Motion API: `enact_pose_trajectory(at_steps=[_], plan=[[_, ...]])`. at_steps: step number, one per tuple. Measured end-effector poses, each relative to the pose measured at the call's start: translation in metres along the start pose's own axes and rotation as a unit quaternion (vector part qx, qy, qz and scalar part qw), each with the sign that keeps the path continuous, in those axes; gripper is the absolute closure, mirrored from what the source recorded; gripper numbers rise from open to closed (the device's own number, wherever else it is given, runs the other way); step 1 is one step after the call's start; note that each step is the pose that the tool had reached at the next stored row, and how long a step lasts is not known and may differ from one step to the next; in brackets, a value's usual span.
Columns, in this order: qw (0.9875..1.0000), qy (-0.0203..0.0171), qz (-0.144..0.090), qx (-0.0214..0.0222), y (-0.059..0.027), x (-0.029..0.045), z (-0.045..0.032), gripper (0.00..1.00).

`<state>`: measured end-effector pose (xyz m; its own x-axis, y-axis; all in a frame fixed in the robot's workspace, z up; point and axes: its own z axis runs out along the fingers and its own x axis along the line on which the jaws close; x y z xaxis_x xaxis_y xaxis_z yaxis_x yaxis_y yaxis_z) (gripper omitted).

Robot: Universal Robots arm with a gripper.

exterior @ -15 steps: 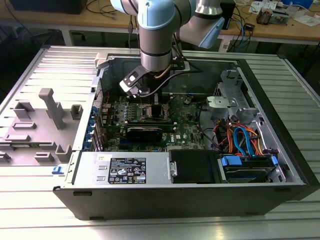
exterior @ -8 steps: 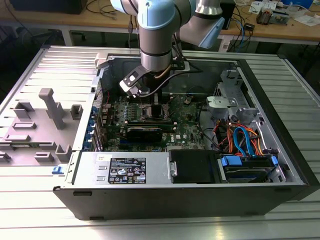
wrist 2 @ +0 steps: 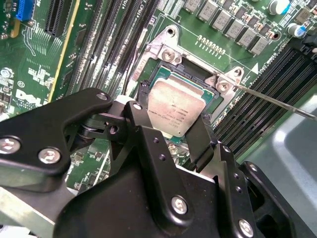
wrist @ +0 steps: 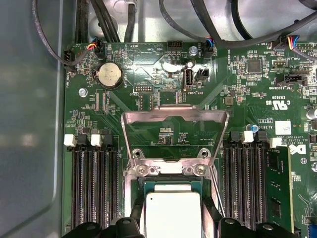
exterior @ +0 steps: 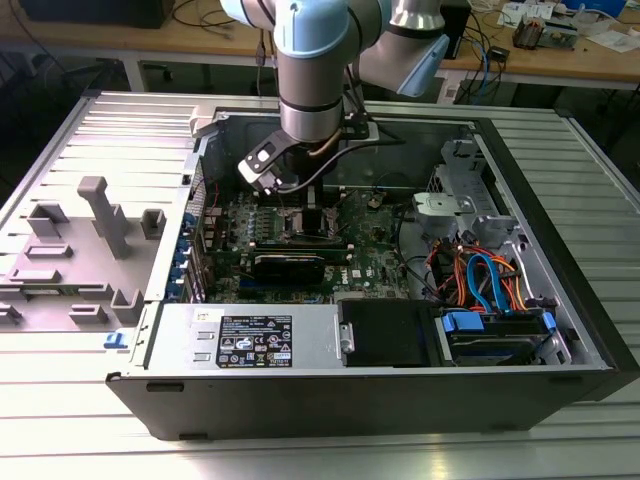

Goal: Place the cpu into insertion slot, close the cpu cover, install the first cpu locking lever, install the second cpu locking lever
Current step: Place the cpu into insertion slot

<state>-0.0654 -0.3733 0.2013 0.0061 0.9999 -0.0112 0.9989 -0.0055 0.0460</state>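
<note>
The cpu (wrist 2: 176,110), a small flat square chip with a silvery-grey metal top, sat between the two black fingers (wrist 2: 148,144) of the gripper (wrist 2: 174,106). The jaws were drawn in narrow on two opposite edges of the chip, holding it. It was level, directly over the insertion slot (wrist 2: 195,79), a small square socket with a dark centre and a thin silvery rim. Whether it was fully seated could not be told.

In the first wrist view the cpu (wrist: 171,213) lay just on the near side of the cpu cover (wrist: 173,114), a thin silvery metal frame plate with a cut-out centre. The plate was raised open, tilted up from the slot's (wrist: 168,186) far edge. Long narrow black memory slots (wrist: 94,183) ran along both sides of the socket on the green circuit board (wrist: 148,64). A thin silvery metal rod (wrist 2: 277,101) stuck out from one socket corner, clear of the chip.

In the exterior view the gripper (exterior: 310,208) reached down into the middle of an open grey computer case (exterior: 350,400), with a grey plastic fixture (exterior: 100,215) well apart on the exterior view's left.
</note>
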Motion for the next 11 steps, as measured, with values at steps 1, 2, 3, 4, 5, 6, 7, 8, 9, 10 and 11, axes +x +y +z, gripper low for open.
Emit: enact_pose_trajectory(at_steps=[1, 2, 3, 4, 5, 6, 7, 8, 9, 10, 11], plan=[[1.0, 0.0001, 0.0, 0.0, 0.0, 0.0, 0.0002, 0.45], [1.0, 0.0, 0.0, 0.0, 0.0, 0.0, 0.0003, 0.45], [1.0, 0.0001, 0.0, 0.0, -0.0001, 0.0, 0.0006, 0.45], [1.0, 0.0, 0.0, 0.0, 0.0, 0.0, 0.0008, 0.45], [1.0, 0.0, 0.0, 0.0, 0.0, 0.0001, 0.001, 0.45], [1.0, 0.0, 0.0, 0.0, 0.0001, 0.0001, 0.0012, 0.45], [1.0, 0.0, 0.0, 0.0, 0.0002, 0.0001, 0.0013, 0.45], [1.0, 0.0001, 0.0, 0.0, 0.0004, 0.0001, 0.0014, 0.45], [1.0, 0.0001, 0.0, 0.0001, 0.001, 0.0001, 0.0015, 0.45], [1.0, 0.0, 0.0, 0.0, 0.0011, 0.0001, 0.0015, 0.45], [1.0, 0.0, 0.0, 0.0, 0.0012, 0.0001, 0.0015, 0.45]])
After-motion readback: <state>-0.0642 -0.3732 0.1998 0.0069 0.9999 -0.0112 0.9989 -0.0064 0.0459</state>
